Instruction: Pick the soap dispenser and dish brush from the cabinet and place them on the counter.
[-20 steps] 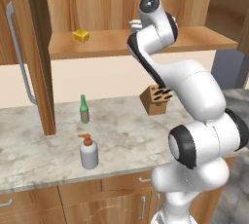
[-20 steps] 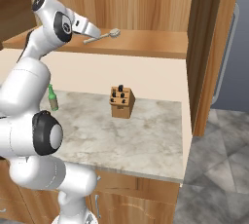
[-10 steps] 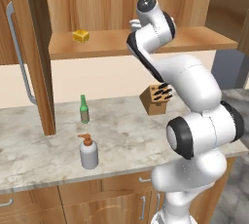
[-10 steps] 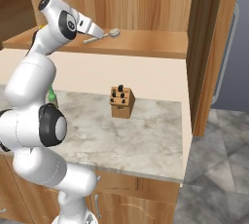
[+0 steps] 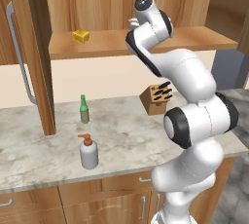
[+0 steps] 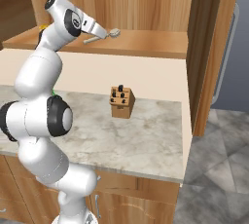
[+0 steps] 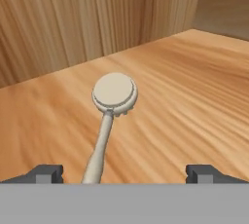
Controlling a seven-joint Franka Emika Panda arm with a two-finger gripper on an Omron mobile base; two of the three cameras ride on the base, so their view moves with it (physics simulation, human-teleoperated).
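Note:
The dish brush (image 7: 114, 93) lies flat on the cabinet's wooden shelf (image 7: 194, 82), its round pale head away from me and its thin handle running back toward my hand. My gripper (image 7: 125, 173) is open; the handle passes between the two tips, closer to the left one, and nothing is gripped. From the right, the gripper (image 6: 100, 32) hovers just over the brush (image 6: 114, 33) on the shelf (image 6: 146, 43). The soap dispenser (image 5: 88, 153) stands upright on the counter (image 5: 126, 135), with its orange-brown pump on top.
A yellow sponge (image 5: 80, 35) sits on the shelf to the left. A green bottle (image 5: 84, 109) and a knife block (image 5: 158, 99) stand on the counter. An open cabinet door (image 5: 34, 57) hangs at the left, another (image 6: 211, 47) at the right.
My arm has leaned a little further into the cabinet, bringing the hand closer to the brush. The brush and the soap dispenser have not moved.

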